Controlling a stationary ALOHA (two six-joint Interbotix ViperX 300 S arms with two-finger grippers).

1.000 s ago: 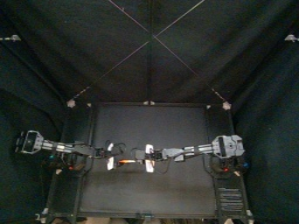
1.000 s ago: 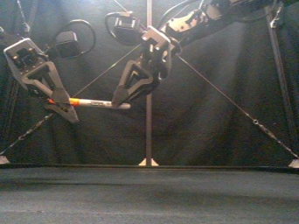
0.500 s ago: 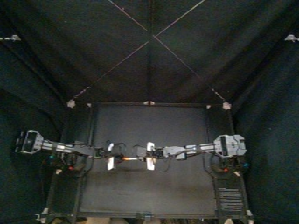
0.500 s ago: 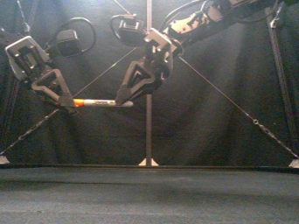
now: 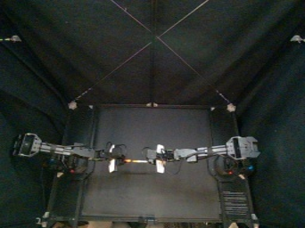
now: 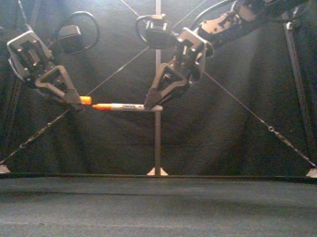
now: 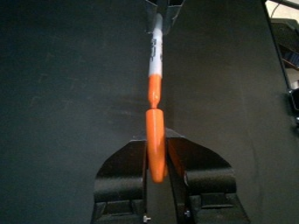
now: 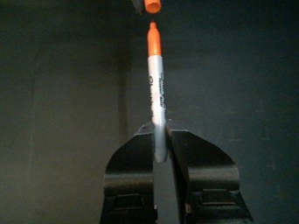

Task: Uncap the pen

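A marker pen hangs in mid-air between my two grippers, pulled apart. Its orange cap (image 6: pixel 84 99) sits in my left gripper (image 6: pixel 74 95), which is shut on it; in the left wrist view the cap (image 7: pixel 153 149) lies between the jaws of the left gripper (image 7: pixel 153 140). The white pen body (image 6: pixel 128 107) with its orange tip end is clamped in my right gripper (image 6: pixel 156 105). A small gap separates tip and cap. The right wrist view shows the pen body (image 8: pixel 156 96) in the right gripper (image 8: pixel 159 136), with the cap (image 8: pixel 149 5) beyond it. From above, the pen (image 5: pixel 134 164) is level over the table's middle.
The black table (image 5: pixel 155 196) lies well below the pen, with nothing else on it. Both arms reach in from their sides at the same height.
My left gripper has closed on the cap. The right gripper has drawn the pen body to the right, and the cap has come off the tip.
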